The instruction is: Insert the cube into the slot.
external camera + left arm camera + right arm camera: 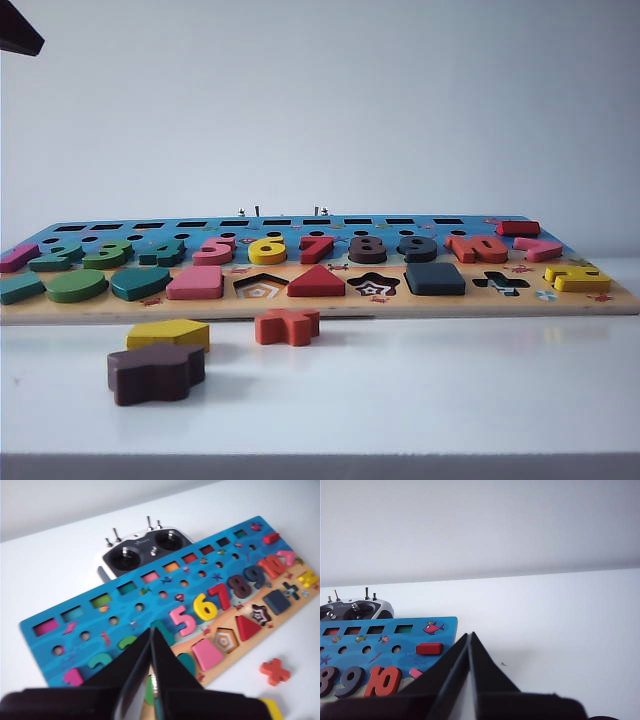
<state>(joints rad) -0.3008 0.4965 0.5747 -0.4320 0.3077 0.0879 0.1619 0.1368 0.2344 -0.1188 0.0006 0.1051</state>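
The cube (434, 278), a dark navy rounded square, lies in the shape row of the puzzle board (320, 308), between the star recess (373, 285) and the cross recess (500, 283). In the left wrist view the cube (276, 601) appears seated in its slot near the board's far end. My left gripper (151, 629) is shut with nothing in it, hovering high over the board's green numbers. The right gripper (470, 634) is also shut and empty, raised beside the board's end near the number 10 (383, 680). Only the left gripper's fingers appear in the exterior view.
Three loose pieces lie on the white table in front of the board: a yellow pentagon (168, 334), an orange cross (287, 325) and a dark brown wavy piece (155, 373). A radio controller (145, 550) sits behind the board. The pentagon recess (260, 287) stands empty.
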